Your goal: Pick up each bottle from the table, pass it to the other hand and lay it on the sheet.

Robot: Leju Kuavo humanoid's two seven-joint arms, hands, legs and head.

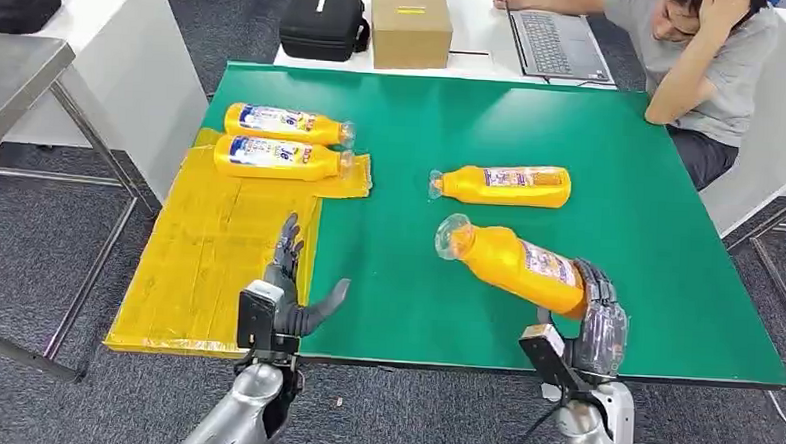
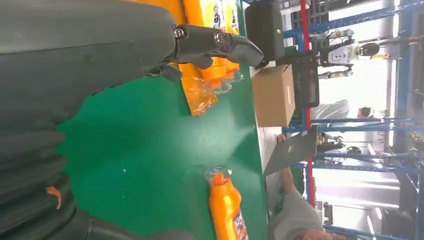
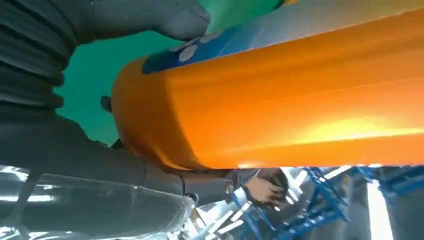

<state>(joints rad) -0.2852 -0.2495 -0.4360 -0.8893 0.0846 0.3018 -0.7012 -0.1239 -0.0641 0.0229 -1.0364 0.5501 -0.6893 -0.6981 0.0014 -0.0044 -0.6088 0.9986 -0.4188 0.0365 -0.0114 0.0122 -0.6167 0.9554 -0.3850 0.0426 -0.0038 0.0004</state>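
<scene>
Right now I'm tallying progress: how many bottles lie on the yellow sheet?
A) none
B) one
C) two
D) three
C: two bottles lie side by side on the yellow sheet; a third bottle lies on the green table, and the right hand holds a fourth bottle.

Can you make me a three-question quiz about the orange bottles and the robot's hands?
1. Where do two bottles lie?
A. on the yellow sheet
B. on the box
C. on the floor

2. How many bottles show in all?
A. two
B. four
C. six

3. What is the right hand doing?
A. hanging with nothing in it
B. holding a bottle
C. touching the laptop

Answers:
1 A: two bottles lie side by side on the yellow sheet.
2 B: besides those, one bottle lies on the green table and one is held.
3 B: the right hand grips the held bottle, while the left hand holds nothing, fingers apart.
</scene>
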